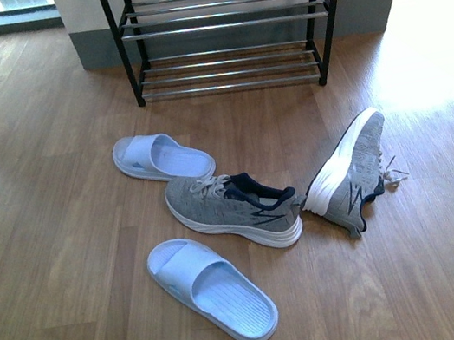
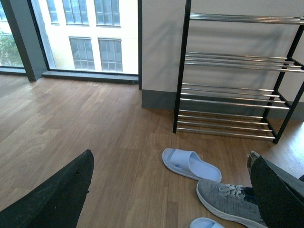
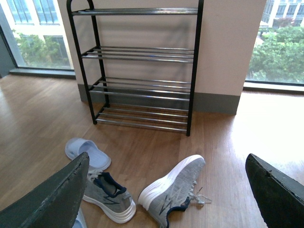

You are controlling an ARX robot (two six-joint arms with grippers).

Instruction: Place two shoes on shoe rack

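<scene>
Four shoes lie on the wood floor before the shoe rack [image 1: 224, 25]. An upright grey sneaker [image 1: 232, 209] sits mid-floor; a second grey sneaker [image 1: 351, 174] lies tipped on its side to its right. One pale blue slide [image 1: 161, 157] lies behind them, another slide [image 1: 213, 291] nearer me. Neither arm shows in the front view. My left gripper [image 2: 175, 190] is open, high above the far slide [image 2: 190, 164] and upright sneaker [image 2: 228, 202]. My right gripper [image 3: 166, 194] is open above the tipped sneaker [image 3: 173, 190], not touching it.
The rack [image 3: 140, 71] stands against a white wall with a grey skirting [image 1: 96, 52]. Its chrome shelves hold nothing. Floor-level windows flank the wall on both sides. Bright sunlight falls on the floor [image 1: 431, 55] at the right.
</scene>
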